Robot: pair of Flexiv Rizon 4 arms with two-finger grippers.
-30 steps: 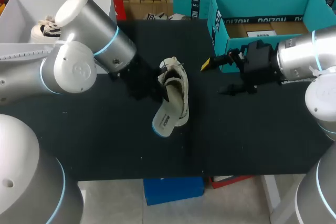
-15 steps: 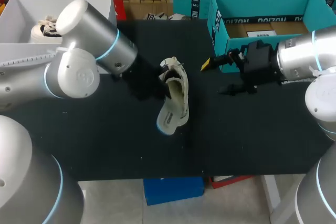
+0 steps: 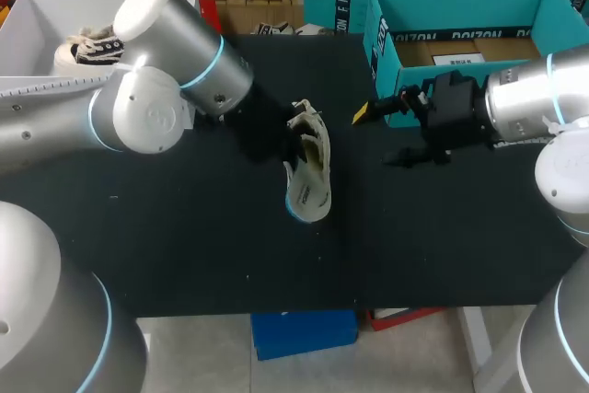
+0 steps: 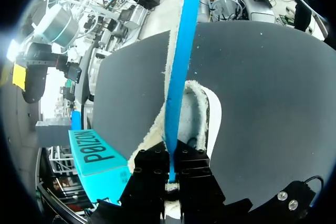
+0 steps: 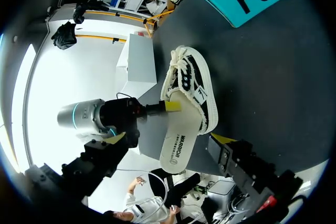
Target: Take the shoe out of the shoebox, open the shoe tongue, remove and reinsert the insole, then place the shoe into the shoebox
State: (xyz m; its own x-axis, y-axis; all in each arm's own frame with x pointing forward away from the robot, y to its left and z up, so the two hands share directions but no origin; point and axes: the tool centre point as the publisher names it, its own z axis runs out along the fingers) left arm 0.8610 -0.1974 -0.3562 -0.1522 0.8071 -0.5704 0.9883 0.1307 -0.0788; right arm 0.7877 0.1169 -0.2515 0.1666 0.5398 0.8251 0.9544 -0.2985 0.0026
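Cream shoe (image 3: 311, 170) upright, ctr table; teal shoebox (image 3: 380, 43) open.

**Shoe** (image 3: 309, 165): cream woven cloth with frayed, fuzzy edges and cord laces. Its sole (image 5: 180, 139) is smooth, pale and rubber-like.
**Table** (image 3: 184, 246): matt black top, evenly smooth.
**Shoebox** (image 3: 385, 52): matt teal card outside, brownish card inside.
**Left arm** (image 3: 152, 112): smooth, glossy silver-grey casing.
**Left gripper** (image 4: 170, 179): matt black body with small screw heads.
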